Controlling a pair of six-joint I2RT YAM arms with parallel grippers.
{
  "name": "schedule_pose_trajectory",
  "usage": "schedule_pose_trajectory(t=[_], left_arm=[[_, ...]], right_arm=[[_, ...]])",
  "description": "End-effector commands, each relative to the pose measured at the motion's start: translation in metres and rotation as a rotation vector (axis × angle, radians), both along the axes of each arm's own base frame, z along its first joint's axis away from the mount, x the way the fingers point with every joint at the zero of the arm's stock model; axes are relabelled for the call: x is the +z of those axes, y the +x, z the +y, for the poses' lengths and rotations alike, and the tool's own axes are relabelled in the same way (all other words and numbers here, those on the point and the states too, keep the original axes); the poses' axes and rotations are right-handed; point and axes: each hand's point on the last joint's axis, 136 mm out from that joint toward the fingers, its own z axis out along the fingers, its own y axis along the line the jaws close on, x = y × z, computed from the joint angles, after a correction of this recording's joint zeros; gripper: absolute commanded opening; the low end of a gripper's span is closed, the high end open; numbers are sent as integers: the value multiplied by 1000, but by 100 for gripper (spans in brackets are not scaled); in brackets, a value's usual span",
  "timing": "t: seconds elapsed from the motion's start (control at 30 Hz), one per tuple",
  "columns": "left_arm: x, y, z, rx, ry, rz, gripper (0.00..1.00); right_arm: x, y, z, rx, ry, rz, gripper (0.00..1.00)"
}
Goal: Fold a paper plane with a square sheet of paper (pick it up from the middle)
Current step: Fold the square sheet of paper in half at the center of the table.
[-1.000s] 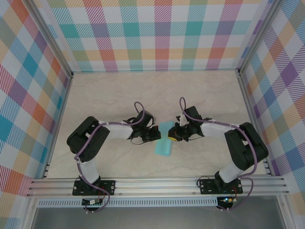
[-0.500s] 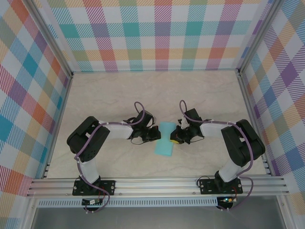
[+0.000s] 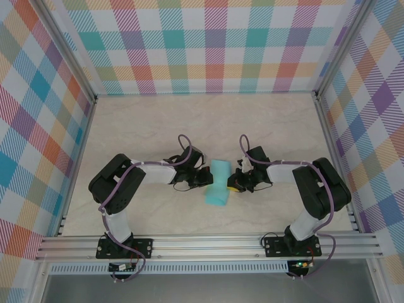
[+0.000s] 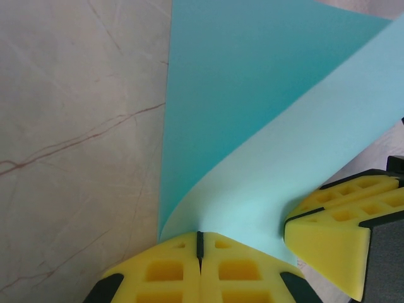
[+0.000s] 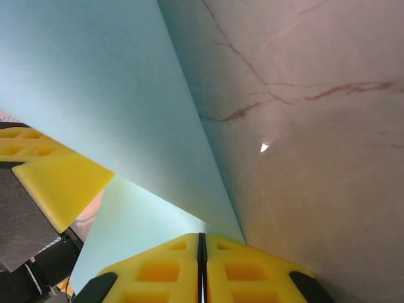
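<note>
Roomy table [image 3: 151, 126] — left gripper [image 4: 200, 238], right gripper [image 5: 202, 238] pinch paper plane [image 3: 218, 190] edges.

Beige marble-look tabletop [image 3: 265, 120], brown veins; plaid walls [image 3: 208, 44] on 3 sides; aluminium rail [image 3: 208, 243] near edge.

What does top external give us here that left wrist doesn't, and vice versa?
Top external adds: the left arm and right arm from base to wrist, the plaid walls, the aluminium rail, and the full outline of the cyan paper.
Left wrist adds: the left tool shut on the paper's edge, the sheet curving up from that grip, and veins in the table.
Both: the paper, the marble table, and the right tool at the paper's opposite edge.
</note>
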Motion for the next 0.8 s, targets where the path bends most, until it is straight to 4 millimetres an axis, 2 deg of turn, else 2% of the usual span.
schedule_pose_trajectory(t=[0.0, 0.1, 0.23, 0.4, 0.57, 0.63, 0.7, 0.77], left_arm=[[-52, -29, 30, 1, 182, 113, 0], [-53, -29, 31, 3, 186, 115, 0], [-55, -29, 30, -1, 187, 117, 0], [-54, -29, 30, 0, 184, 115, 0], [-54, -29, 31, 0, 187, 114, 0], [-54, -30, 32, -1, 190, 117, 0], [-54, -29, 32, 0, 191, 117, 0], [-54, -30, 32, -2, 192, 115, 0]], right_arm=[[6, -6, -4, 12, -3, -18, 11], [28, -7, 7, 36, 85, -57, 11], [33, -11, 13, 59, 102, -65, 12], [18, -20, 19, 95, 105, -15, 12], [-13, -31, 2, 93, -13, 36, 11], [-20, -35, 0, 102, -29, 50, 10], [-21, -37, 0, 108, -27, 59, 9], [-13, -36, 4, 116, 4, 44, 9]])
